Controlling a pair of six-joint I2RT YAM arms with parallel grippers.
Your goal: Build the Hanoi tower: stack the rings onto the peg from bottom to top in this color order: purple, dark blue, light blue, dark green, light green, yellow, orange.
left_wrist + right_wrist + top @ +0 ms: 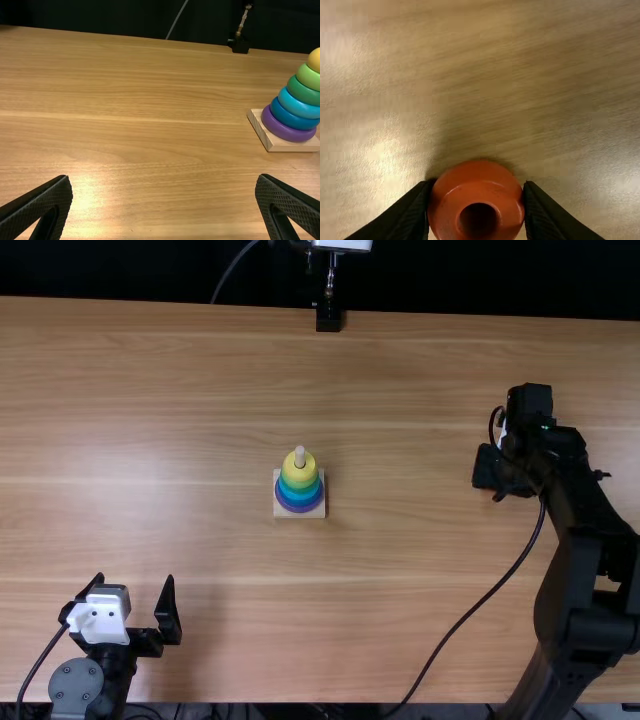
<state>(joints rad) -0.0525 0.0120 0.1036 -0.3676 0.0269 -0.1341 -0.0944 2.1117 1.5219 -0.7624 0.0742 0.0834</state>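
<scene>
right claw (486, 472): pinching orange ring (445, 205) between its fingers | left claw (135, 588): spread wide | six-ring tower (298, 485), yellow topmost: between the claws, well apart from both

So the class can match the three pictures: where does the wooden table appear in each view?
Top view: the table spans from the dark background to just short of the picture's bottom edge.
Left wrist view: beyond the left claw, reaching back to the dark background.
Right wrist view: behind and around the orange ring in the right claw.
Shared landmark: its streaked wood grain.
</scene>
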